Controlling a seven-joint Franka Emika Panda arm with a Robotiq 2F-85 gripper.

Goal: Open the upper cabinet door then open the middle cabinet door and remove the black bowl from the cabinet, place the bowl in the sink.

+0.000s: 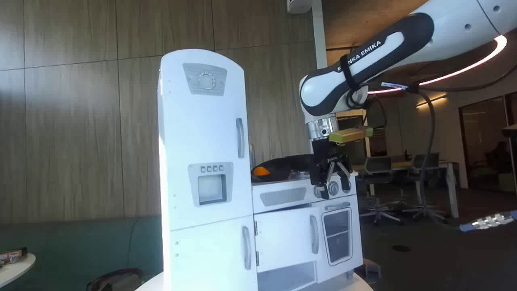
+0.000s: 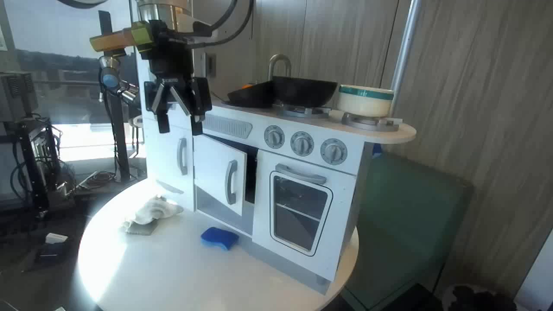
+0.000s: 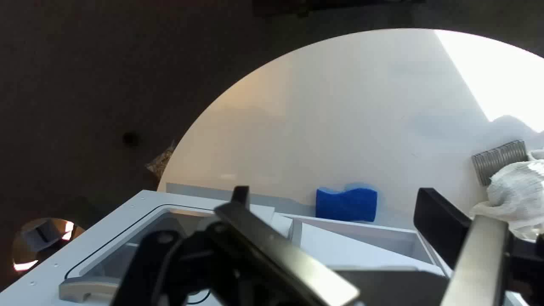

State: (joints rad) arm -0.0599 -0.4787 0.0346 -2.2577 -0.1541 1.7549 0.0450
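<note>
The upper cabinet door (image 1: 208,137), a tall white panel with a rounded top and grey emblem, stands shut in an exterior view. The white middle cabinet door (image 1: 282,238) is ajar; its handle side stands out from the frame, also in the other exterior view (image 2: 218,172). My gripper (image 1: 336,189) is in front of the knobs, above the middle door, pointing down (image 2: 180,125). In the wrist view its fingers (image 3: 335,204) are wide apart with nothing between them. The black bowl is not in view. The sink basin is hidden; only its faucet (image 2: 280,56) shows.
Black pans (image 2: 306,91) and a white pot (image 2: 365,103) stand on the stove top. An oven door (image 2: 302,211) is right of the middle door. A blue sponge (image 2: 219,238) and a white cloth (image 2: 157,209) lie on the round white table (image 2: 181,276).
</note>
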